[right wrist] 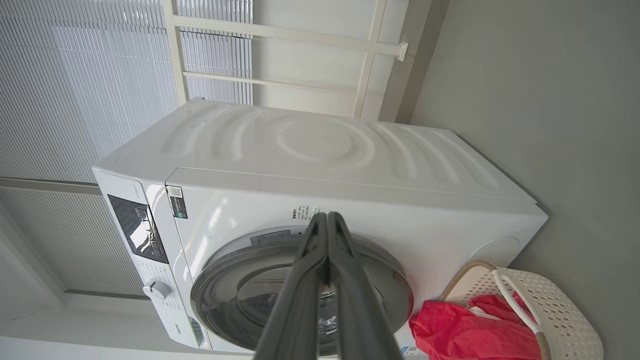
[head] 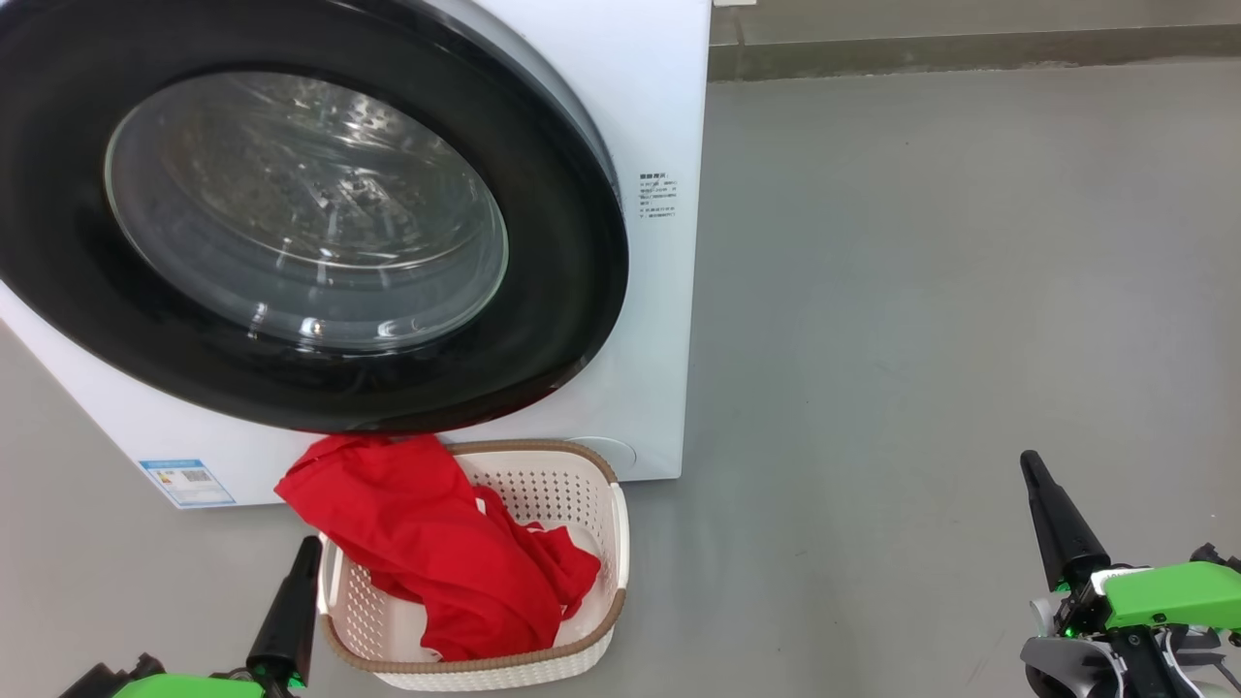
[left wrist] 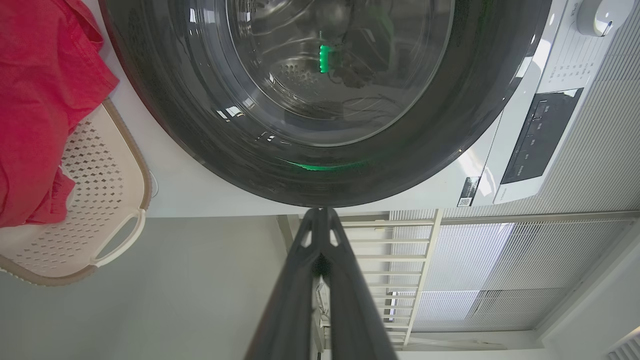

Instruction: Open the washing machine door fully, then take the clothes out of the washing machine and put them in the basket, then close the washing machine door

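Just to the right of the left gripper (head: pixel 308 548) sits the basket (head: pixel 620 553). The red clothes (head: pixel 436 553) piled in it and over its far rim block that side. Ahead of this gripper, the black washing machine door (head: pixel 572 291) covers the front of the washing machine (head: pixel 669 97). Around the right gripper (head: pixel 1030 463), the grey floor (head: pixel 921 291) is open ahead and on both sides.

Grey floor (head: pixel 921 291), white washing machine (head: pixel 659 116) standing on it, cream basket (head: pixel 601 543) just in front
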{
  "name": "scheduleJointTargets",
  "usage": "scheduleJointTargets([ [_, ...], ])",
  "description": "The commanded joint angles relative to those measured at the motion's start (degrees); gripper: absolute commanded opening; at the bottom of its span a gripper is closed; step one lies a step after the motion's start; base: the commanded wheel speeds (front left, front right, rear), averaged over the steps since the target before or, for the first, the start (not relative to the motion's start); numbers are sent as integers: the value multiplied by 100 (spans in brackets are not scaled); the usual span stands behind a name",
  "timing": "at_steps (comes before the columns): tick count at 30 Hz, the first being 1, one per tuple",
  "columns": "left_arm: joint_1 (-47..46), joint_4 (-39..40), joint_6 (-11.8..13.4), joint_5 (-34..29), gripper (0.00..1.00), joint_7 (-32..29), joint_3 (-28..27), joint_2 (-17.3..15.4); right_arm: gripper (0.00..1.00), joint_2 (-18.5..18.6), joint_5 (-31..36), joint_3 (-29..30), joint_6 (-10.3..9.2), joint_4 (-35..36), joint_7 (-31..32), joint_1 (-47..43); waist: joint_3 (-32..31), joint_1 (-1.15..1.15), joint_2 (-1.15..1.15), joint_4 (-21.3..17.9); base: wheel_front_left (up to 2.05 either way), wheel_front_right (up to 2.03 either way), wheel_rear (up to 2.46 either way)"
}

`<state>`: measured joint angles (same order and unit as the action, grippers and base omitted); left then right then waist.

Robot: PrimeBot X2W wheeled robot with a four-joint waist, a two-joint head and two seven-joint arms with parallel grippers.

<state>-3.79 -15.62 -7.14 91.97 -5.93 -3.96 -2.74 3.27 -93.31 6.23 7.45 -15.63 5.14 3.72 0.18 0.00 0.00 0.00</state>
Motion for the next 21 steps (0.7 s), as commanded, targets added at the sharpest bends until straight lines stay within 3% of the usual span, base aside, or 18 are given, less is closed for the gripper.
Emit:
scheduleJointTargets([
  [1, -236, 158, -35, 53, 0, -23, -215, -47, 0, 61, 0, -109, 3, 168, 25, 234, 0, 0, 0, 0, 0, 0, 0],
  [21, -237, 158, -35, 43, 0, -33, -227, -38, 0, 38, 28, -76, 3, 166, 51, 237, 0, 0, 0, 0, 0, 0, 0],
])
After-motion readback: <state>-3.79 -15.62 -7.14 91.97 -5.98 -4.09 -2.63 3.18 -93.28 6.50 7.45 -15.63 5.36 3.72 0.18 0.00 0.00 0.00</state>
